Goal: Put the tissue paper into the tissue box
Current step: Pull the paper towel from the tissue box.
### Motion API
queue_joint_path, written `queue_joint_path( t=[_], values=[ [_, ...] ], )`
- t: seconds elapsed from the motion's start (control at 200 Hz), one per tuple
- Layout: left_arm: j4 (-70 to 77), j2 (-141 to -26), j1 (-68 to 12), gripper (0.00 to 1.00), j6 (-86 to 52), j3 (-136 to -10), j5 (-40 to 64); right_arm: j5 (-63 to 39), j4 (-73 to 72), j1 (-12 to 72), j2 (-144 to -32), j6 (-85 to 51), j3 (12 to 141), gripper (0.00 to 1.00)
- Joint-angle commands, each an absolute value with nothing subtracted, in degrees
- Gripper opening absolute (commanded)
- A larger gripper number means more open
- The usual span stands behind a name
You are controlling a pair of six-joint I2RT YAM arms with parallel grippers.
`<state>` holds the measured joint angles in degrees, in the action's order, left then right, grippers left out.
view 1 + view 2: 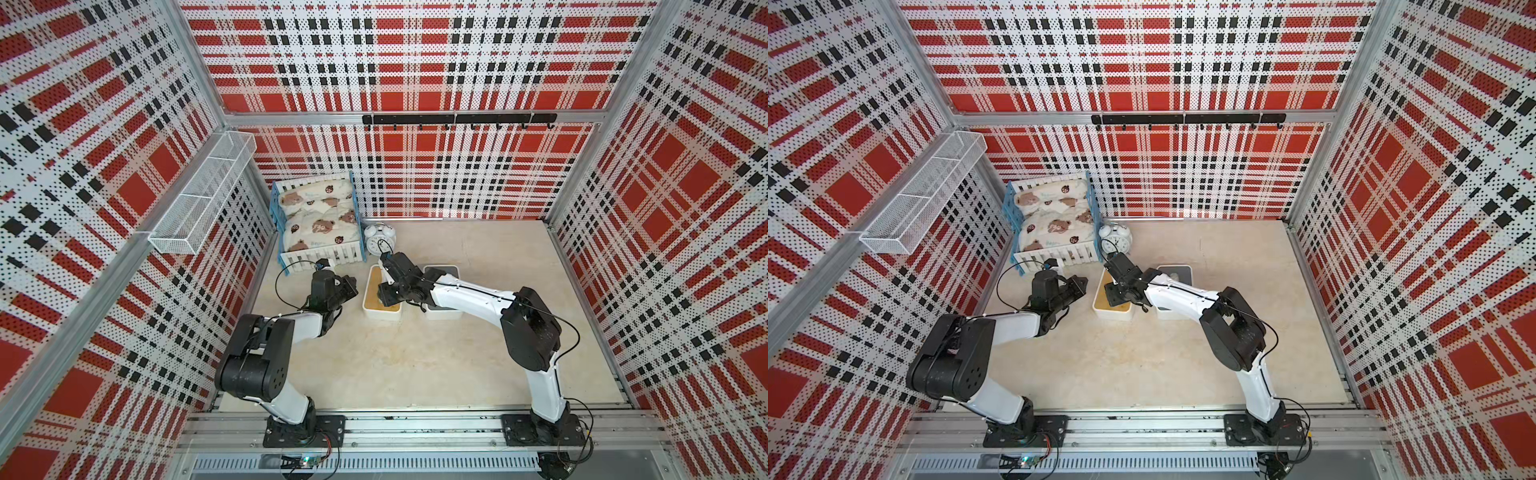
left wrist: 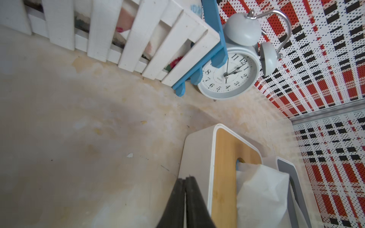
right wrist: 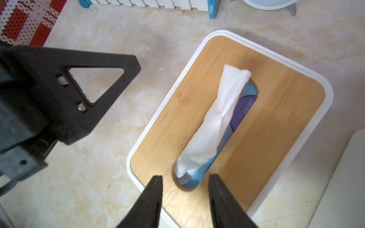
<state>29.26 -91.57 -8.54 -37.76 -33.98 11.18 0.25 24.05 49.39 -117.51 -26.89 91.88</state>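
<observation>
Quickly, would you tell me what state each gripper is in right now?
Left gripper: shut, holding nothing.
Right gripper: open, holding nothing.

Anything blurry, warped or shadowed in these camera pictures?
In both top views: sharp, evenly lit, plaid walls splayed by wide-angle distortion. Left wrist view: left gripper soft up close, alarm clock crisp. Right wrist view: tissue paper slightly soft.

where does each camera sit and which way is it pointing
Both top views: high over the front rail, looking down at the table; left arm and right arm show whole.
Left wrist: low beside the tissue box, facing the alarm clock; its shut left tool shows.
Right wrist: above the box, looking down at the tissue paper in the slot; open right tool shows, left tool alongside.
Shared: both wrist views show box and tissue paper.
</observation>
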Motion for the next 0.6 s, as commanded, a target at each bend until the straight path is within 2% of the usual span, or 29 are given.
queue_joint_path(
  t=[0.0, 0.145, 0.596],
  values=[
    [31.81, -93.57, -9.18, 0.10, -38.22, -35.48, 12.71, 2.75, 24.99, 49.83, -118.88, -27.31, 93.05, 0.44],
    [32.51, -96.14, -9.97, 0.10, -38.78, -36.27, 14.21, 4.45, 24.96, 50.45, -119.48, -27.16, 93.15, 0.39],
    [32.61, -96.42, -10.56, 0.10, -38.76, -36.61, 15.46, 5.71, 26.42, 51.42, -123.53, -26.81, 97.41, 0.39]
  ],
)
